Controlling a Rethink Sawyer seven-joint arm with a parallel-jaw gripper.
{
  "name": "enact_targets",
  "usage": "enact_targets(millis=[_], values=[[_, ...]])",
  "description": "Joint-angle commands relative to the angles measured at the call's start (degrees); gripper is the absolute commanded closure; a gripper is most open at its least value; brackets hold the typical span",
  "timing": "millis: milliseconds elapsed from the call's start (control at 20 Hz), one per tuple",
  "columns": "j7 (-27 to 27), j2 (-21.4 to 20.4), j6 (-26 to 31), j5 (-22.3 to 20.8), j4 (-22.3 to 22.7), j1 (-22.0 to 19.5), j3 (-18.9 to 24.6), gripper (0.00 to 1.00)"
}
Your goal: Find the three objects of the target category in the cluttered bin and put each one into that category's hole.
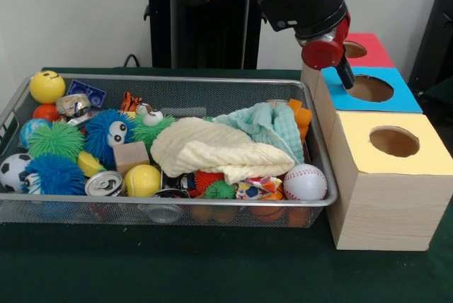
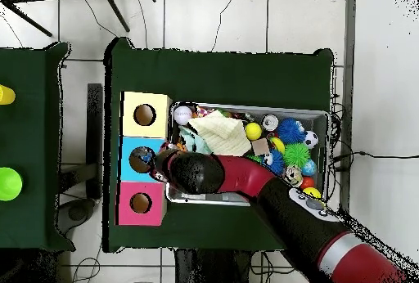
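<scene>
My gripper (image 1: 344,75) hangs from the red arm just above the hole (image 1: 369,88) in the blue-topped box (image 1: 407,99); something blue shows in it. From above, the gripper (image 2: 155,162) sits at the blue box's (image 2: 128,147) bin-side edge. The wire bin (image 1: 177,78) holds a baseball (image 1: 305,182), a tennis ball (image 1: 143,180), a soccer ball (image 1: 13,172), a yellow smiley ball (image 1: 47,86), fuzzy blue (image 1: 56,173) and green (image 1: 55,140) balls, a can (image 1: 105,184), a wooden block (image 1: 131,156), a cream cloth (image 1: 212,149) and a teal cloth (image 1: 265,124).
A yellow-topped box (image 1: 428,161) stands nearest the camera and a red-topped box (image 1: 375,52) farthest, in a row with the blue one beside the bin. The cloths cover part of the bin's contents. Green cloth covers the table (image 1: 212,267).
</scene>
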Motion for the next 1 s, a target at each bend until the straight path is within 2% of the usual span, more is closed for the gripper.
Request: enact_targets(millis=[50,300,550,1000], values=[[15.79,-2.83,2.96,2.51,-3.86,2.46,-5.3,1.0],[14.59,-5.03,3.96,2.29,-3.54,2.63,-6.2,1.0],[13.72,-9.61,7.69,3.16,-2.72,2.4,-6.36,1.0],[11.49,-10.98,10.33,3.48,-2.59,1.02,-4.74,1.0]])
